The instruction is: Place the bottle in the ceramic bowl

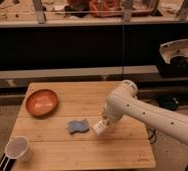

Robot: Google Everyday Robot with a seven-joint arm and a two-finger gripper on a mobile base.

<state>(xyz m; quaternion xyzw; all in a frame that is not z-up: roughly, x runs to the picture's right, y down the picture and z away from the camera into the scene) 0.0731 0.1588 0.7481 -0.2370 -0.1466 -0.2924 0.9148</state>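
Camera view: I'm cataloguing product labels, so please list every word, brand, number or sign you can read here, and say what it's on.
No text here can be read.
Label on the bottle, held in the shut gripper over the table, right of the sponge: too blurred to read.
The bowl, cup and sponge: no markings visible.
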